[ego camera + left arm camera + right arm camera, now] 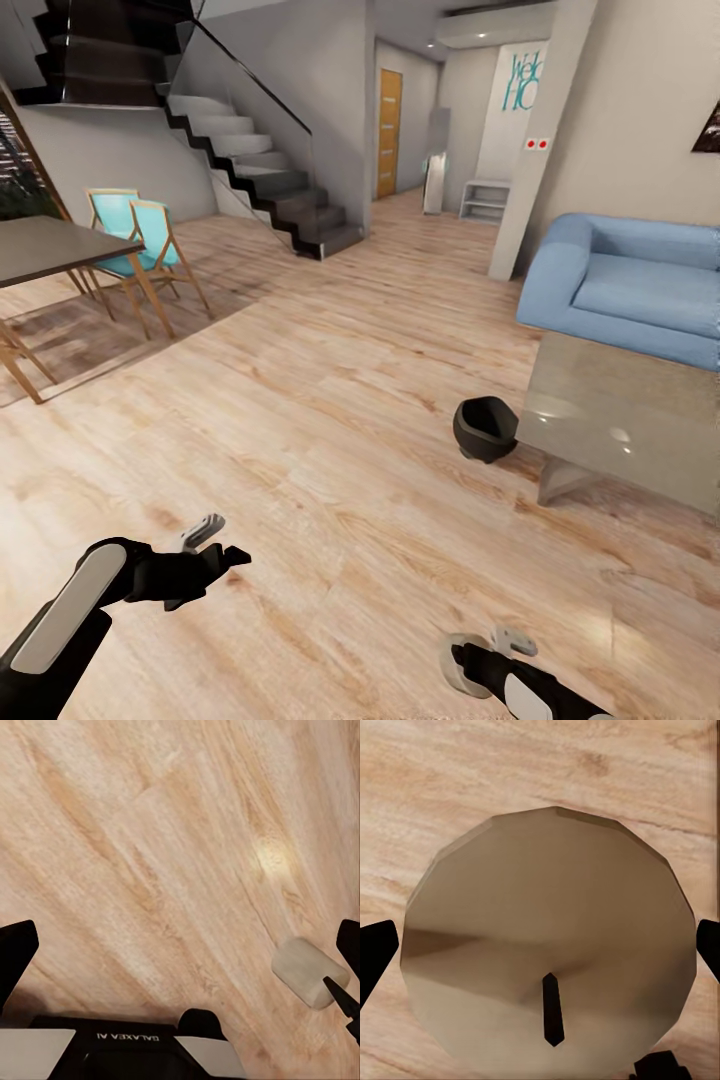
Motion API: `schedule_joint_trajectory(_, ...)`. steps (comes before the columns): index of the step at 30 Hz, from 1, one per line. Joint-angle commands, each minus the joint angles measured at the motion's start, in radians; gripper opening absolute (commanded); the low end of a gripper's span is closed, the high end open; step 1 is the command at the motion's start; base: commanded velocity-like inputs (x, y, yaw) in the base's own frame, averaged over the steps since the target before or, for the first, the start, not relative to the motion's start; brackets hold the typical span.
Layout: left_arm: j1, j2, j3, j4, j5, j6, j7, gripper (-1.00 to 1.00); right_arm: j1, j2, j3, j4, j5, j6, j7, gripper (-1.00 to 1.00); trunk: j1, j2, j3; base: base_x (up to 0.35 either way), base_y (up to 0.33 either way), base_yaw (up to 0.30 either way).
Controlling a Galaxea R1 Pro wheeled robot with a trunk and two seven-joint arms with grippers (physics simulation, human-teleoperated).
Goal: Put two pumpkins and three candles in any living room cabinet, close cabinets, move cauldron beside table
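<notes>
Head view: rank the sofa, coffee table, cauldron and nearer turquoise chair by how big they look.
1-2. Sofa and coffee table: similar, both cut off by the frame edge, so unranked.
3. Turquoise chair.
4. Cauldron.

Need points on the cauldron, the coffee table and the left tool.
cauldron (485, 428), head view, on its black outer wall just below the rim.
coffee table (640, 400), head view, on a bare part of its glossy grey top.
left tool (218, 541), head view, midway between its fingertips.
</notes>
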Motion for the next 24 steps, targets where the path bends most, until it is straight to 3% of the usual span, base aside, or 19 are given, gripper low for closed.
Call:
schedule_joint_trajectory(1,-0.001,0.001,-0.001,-0.001,0.01,-0.001,0.011,1.0,-0.001,-0.001,0.005,-0.002,-0.005,0.003,-0.001,-1.0,0.0,0.0,-0.002,0.0,0.0,-0.142)
schedule_joint_trajectory(24,-0.001,0.001,-0.001,-0.001,0.01,-0.001,0.01,1.0,-0.001,0.0,0.005,-0.002,-0.005,0.003,-0.001,-1.0,0.0,0.0,-0.035,0.0,0.0,-0.149)
